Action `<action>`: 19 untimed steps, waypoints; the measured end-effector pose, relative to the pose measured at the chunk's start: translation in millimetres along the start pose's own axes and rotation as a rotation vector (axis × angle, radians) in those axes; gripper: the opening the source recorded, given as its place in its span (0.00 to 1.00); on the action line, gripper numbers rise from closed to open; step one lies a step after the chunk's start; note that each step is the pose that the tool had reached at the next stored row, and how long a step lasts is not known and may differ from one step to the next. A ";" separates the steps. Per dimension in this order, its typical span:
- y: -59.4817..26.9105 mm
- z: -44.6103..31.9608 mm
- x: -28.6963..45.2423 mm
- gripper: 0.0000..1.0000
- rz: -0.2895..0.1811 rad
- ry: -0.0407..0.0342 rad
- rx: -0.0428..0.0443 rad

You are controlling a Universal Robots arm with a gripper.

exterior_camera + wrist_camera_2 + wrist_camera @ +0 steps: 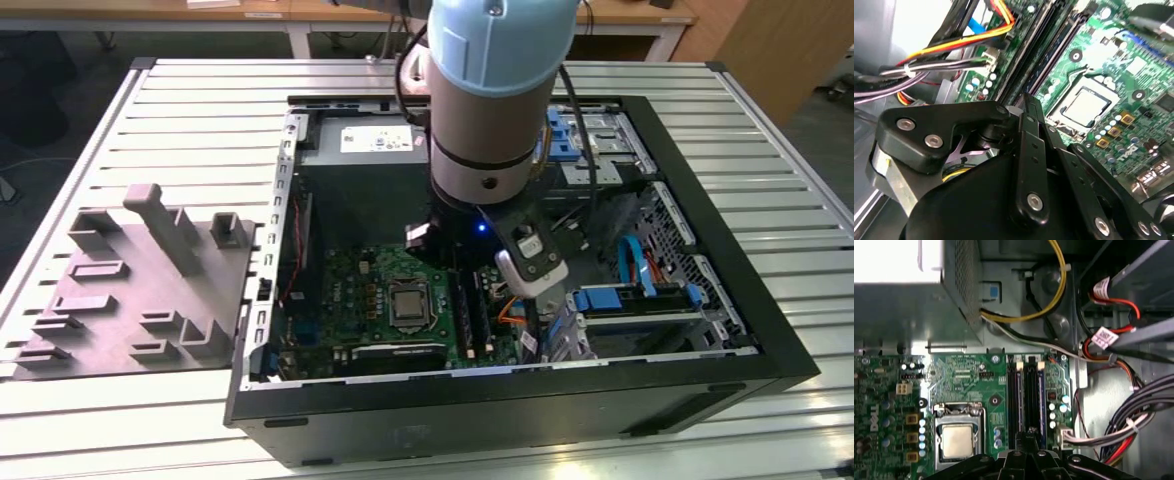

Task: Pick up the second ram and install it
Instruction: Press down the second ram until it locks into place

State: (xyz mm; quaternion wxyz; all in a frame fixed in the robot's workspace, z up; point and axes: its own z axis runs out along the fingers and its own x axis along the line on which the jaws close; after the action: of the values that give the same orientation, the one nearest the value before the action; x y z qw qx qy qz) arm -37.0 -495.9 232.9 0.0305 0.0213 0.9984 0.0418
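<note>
Gripper [1026, 437] down inside the open PC case [747, 330], fingers drawn together over the memory slots [1026, 390] of the green motherboard [964, 380]. Second ram [1040, 400] probably the bluish strip seated in the slot beside them. White labels on cables [1102, 337], print unreadable. Case sits on slatted metal table [174, 110]; grey fixture tray [134, 290] beside it.
</note>
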 end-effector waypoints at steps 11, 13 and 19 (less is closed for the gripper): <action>-15.0 -1.3 -0.7 0.10 0.000 0.0020 0.0134; -17.1 -1.4 -0.8 0.10 -0.001 0.0024 0.0168; -23.7 -1.8 -1.1 0.10 -0.001 0.0035 0.0262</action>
State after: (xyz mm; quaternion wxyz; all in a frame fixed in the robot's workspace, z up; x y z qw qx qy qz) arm -37.0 -519.8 232.8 0.0284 0.0213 0.9990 0.0287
